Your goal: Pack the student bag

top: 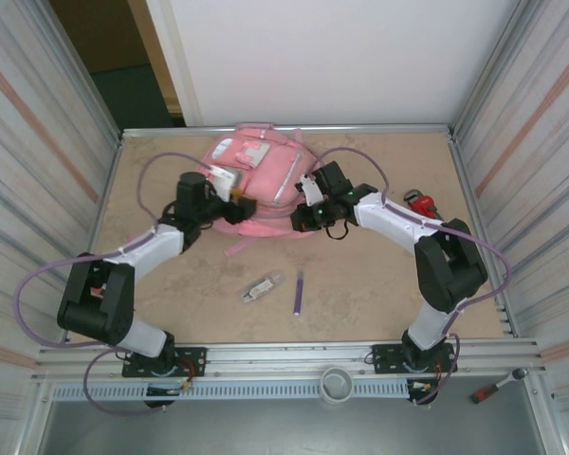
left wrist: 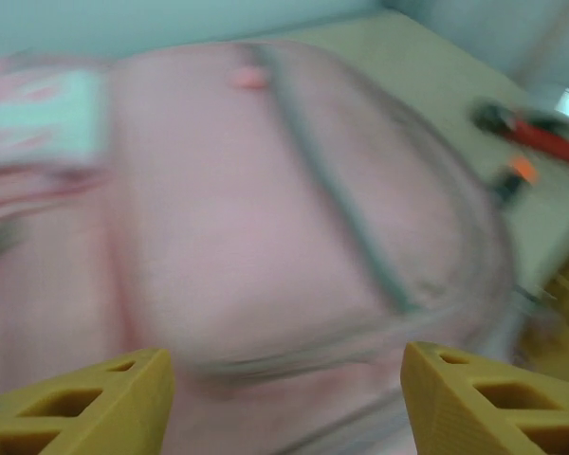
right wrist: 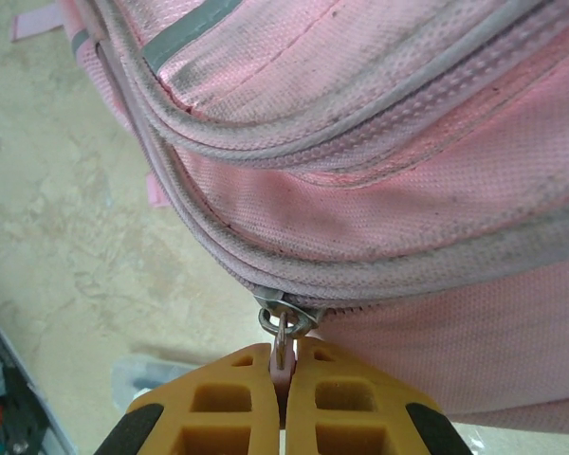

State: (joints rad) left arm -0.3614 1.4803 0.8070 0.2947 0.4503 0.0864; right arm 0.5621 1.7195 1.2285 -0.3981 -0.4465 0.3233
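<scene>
The pink student bag lies flat at the back middle of the table. My left gripper hovers over the bag's left near part. In the blurred left wrist view its yellow fingers stand wide apart over the pink fabric, and the left gripper is open with nothing between them. My right gripper is at the bag's right near edge. In the right wrist view the right gripper is shut on the zip pull of the metal slider on the bag's side seam.
A purple pen and a small clear item lie on the table in front of the bag. A red tool lies at the right, also in the left wrist view as the red tool. Striped curtains close in both sides.
</scene>
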